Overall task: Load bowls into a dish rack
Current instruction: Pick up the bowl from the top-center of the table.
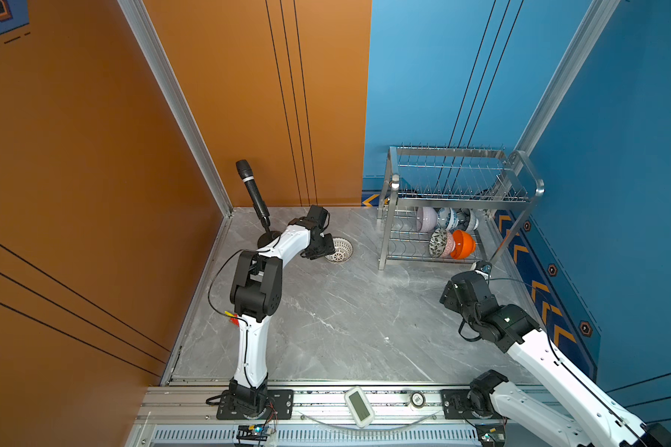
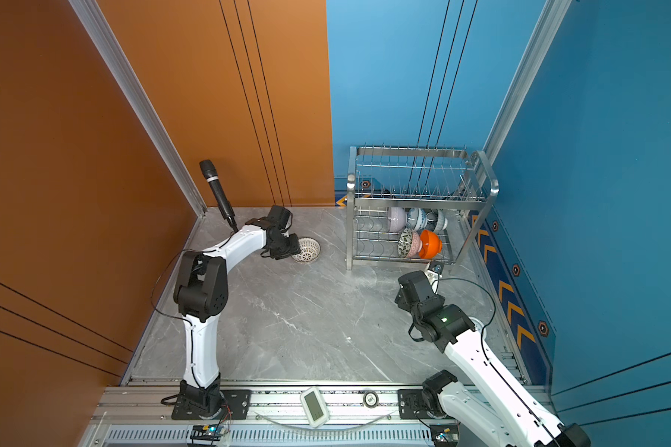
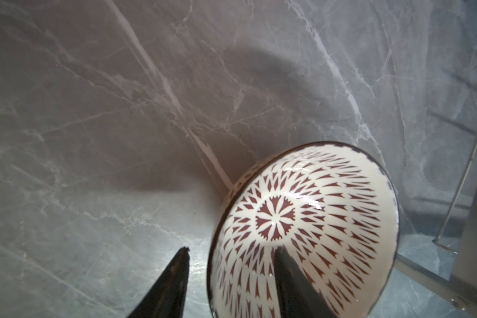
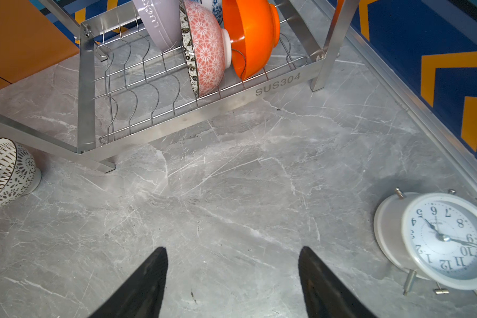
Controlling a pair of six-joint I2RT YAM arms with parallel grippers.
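Observation:
A white lattice-patterned bowl (image 1: 341,249) (image 2: 307,249) (image 3: 314,220) (image 4: 3,170) rests on the grey marble top, left of the dish rack (image 1: 461,198) (image 2: 419,201) (image 4: 204,110). My left gripper (image 1: 325,252) (image 2: 292,252) (image 3: 233,249) is open astride its rim. One finger is inside the bowl, the other outside with a small gap. The rack's lower tier holds the lilac bowl (image 1: 426,218) (image 4: 160,24), a blue-and-white one (image 1: 447,218), the leaf-patterned one (image 1: 438,242) (image 4: 207,52) and the orange one (image 1: 462,244) (image 4: 251,35). My right gripper (image 4: 233,248) hangs open and empty before the rack.
A microphone (image 1: 252,193) on a round base stands just behind the left arm. A white alarm clock (image 4: 441,242) (image 1: 481,267) lies by the right gripper near the right wall. The rack's steel legs (image 3: 474,247) stand close to the bowl. Walls close in the back and sides.

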